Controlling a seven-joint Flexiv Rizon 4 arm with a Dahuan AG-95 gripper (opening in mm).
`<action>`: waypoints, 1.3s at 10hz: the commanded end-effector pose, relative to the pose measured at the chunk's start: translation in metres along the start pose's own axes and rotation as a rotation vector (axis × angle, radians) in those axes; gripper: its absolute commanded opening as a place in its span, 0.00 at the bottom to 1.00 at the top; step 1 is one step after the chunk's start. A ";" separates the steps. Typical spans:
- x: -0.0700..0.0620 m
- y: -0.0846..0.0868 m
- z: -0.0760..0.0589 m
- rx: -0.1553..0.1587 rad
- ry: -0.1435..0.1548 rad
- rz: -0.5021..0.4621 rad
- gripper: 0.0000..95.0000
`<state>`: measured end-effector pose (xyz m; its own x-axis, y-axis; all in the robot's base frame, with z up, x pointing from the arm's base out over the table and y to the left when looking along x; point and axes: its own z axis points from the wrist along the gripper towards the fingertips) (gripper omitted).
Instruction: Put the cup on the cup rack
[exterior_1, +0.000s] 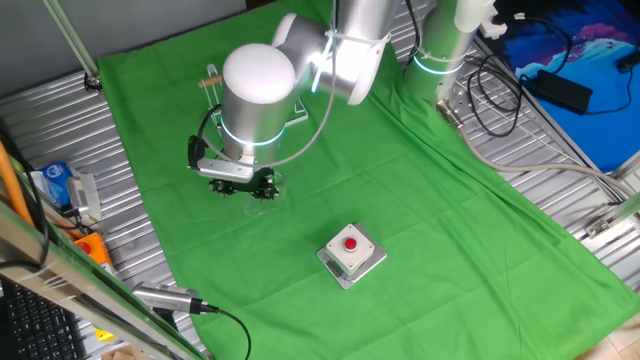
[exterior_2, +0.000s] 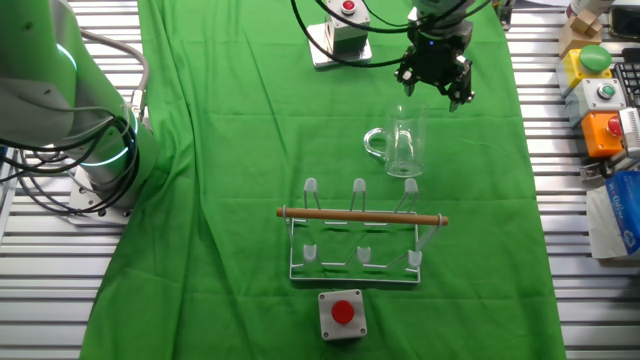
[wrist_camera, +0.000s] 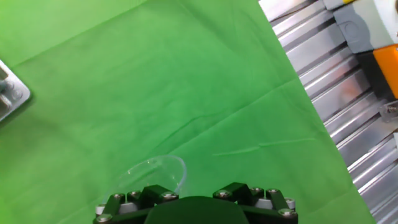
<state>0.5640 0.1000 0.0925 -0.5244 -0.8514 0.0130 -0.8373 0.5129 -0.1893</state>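
Black and two-fingered, the claw (exterior_2: 436, 78) was seen hanging above the green cloth (exterior_2: 230, 150), with the small clear glass-like cup (exterior_2: 400, 147) with its little side handle standing upright just beyond it, toward six o'clock in the other fixed view. Nothing was held and nothing was touched. The fingers appeared spread, but how far could not be told with certainty, since only the black finger mounts were shown at the bottom edge of the hand view and the fingertips were cut off. In the hand view, the cup's rim (wrist_camera: 158, 169) was glimpsed just ahead of those mounts, at about eleven o'clock from them.

The cup was found on the cloth between the claw and the clear-based cup rack (exterior_2: 358, 235) of thin upright loops, topped by a light wooden rod. The rack lay just beside the cup at about seven o'clock from it. The handle was turned toward nine o'clock.

The cup was judged light, rigid, slippery and breakable, so a moderate squeeze was thought wise. A hold across the wall near the rim, one finger inside and one outside, away from the handle, was judged best, so that the cup could be upended over a loop.

A grey box with a red button (exterior_2: 342, 314) was noted at six o'clock from the rack.
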 end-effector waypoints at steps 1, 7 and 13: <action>0.000 -0.004 -0.011 -0.019 0.011 -0.005 0.80; 0.046 -0.043 -0.055 -0.159 0.021 -0.103 0.80; 0.067 -0.045 -0.059 -0.156 0.006 -0.133 0.80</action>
<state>0.5569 0.0272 0.1591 -0.4029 -0.9145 0.0359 -0.9151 0.4019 -0.0322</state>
